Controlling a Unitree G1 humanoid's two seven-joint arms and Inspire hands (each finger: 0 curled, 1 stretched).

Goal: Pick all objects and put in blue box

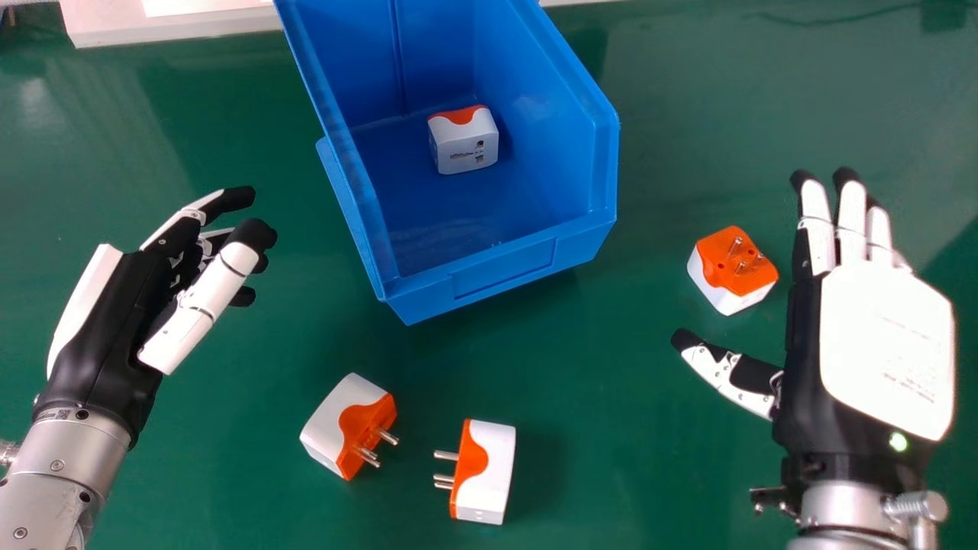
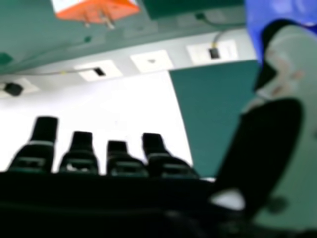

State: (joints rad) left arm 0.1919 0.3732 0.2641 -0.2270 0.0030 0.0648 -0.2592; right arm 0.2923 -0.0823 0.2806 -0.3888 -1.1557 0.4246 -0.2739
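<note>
Right hand (image 1: 886, 344), right: was wide, empty. Left hand (image 1: 114, 328), left: partly curled, empty. Right adapter (image 1: 722, 271): lay pins (image 1: 735, 246) up; gripping across them risked slipping.

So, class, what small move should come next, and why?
Probably the right robot hand should ease left, bringing thumb and fingers around the adapter beside it: the hand is open, and that adapter sits on the green table, outside the blue box.

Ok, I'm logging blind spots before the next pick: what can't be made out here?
Blue box: far end, cut off by the head view's top edge.
Adapter inside it: prongs, hidden behind its own body, head view.
Orange-and-white adapter: the rest of it, cut off by the right hand view's edge.
</note>
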